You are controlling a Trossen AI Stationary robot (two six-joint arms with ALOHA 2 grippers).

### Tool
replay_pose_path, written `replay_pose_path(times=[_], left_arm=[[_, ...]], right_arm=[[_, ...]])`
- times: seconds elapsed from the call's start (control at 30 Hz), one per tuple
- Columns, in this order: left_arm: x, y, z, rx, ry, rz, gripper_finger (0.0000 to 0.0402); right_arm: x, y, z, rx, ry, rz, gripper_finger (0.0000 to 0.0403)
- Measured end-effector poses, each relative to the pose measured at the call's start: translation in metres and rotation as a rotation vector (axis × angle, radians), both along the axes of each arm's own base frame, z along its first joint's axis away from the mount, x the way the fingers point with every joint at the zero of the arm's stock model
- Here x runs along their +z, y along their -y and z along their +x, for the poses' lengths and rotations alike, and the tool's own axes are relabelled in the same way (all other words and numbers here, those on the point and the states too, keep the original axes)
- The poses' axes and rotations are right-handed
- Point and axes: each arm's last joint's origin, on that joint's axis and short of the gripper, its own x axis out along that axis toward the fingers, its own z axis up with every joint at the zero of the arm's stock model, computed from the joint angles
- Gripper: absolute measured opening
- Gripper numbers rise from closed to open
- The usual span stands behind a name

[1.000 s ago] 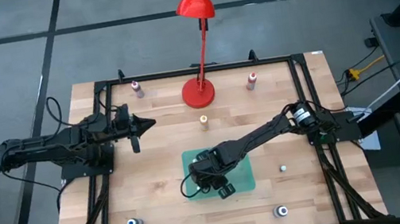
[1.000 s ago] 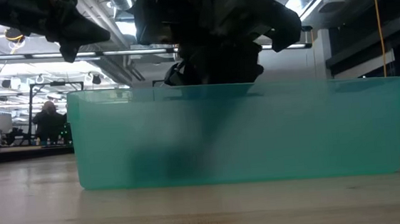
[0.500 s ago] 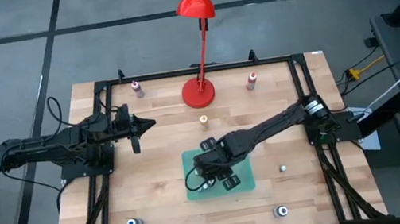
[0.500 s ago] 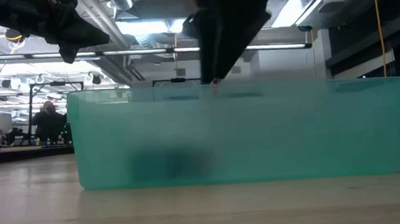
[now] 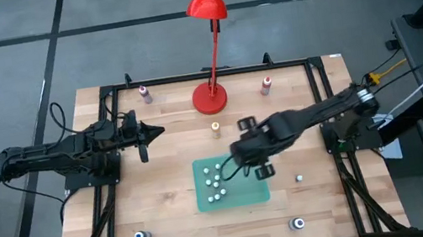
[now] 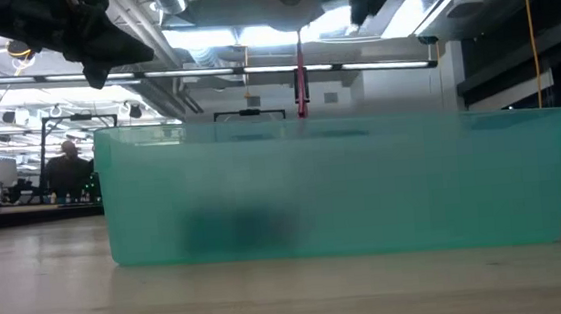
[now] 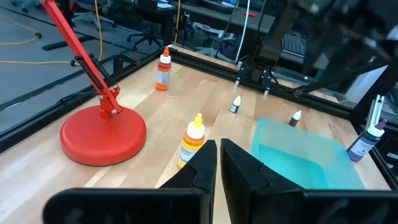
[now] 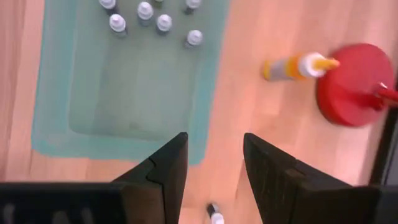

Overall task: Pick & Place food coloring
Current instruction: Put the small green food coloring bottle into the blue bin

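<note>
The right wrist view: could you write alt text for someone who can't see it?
Looking down past the right gripper, its two dark fingers open and empty, onto a flat translucent green tray holding several small white-capped bottles clustered at one end. Beside the tray, on the wooden table, stand an orange-topped bottle and the round red lamp base.

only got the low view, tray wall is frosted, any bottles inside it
Observer: Yes, a cluster of small white-capped bottles stands in the green tray, in its left half.
Operator: where's the right gripper
Observer: The right gripper is open and empty, above the tray's corner on the lamp side.
Operator: and the left one
Observer: The left gripper is shut, at the table's left side, well apart from the tray.
</note>
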Motion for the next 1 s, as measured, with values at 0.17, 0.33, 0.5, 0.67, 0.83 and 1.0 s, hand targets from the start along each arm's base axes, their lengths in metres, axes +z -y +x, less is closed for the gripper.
replay_pose_path(times=[0.17,0.33,0.5,0.67,0.83,1.0], left_arm=[[0.000,0.000,0.000,0.000,0.000,0.000,0.0018],[0.000,0.000,0.000,0.000,0.000,0.000,0.0018],[0.000,0.000,0.000,0.009,0.005,-0.017,0.0018],[0.000,-0.001,0.000,0.042,0.006,-0.017,0.0018],[0.000,-0.002,-0.001,0.096,0.015,-0.033,0.0017],[0.000,-0.003,-0.001,0.148,0.033,-0.079,0.0017]], right_arm=[[0.014,0.017,-0.050,-0.098,0.060,0.034,0.0157],[0.015,0.033,-0.102,-0.173,0.116,0.073,0.0157],[0.009,0.044,-0.141,-0.160,0.136,0.074,0.0157],[-0.006,0.052,-0.162,-0.170,0.167,0.024,0.0157],[-0.027,0.060,-0.165,-0.188,0.215,0.069,0.0179],[-0.054,0.070,-0.164,-0.205,0.169,0.100,0.0236]])
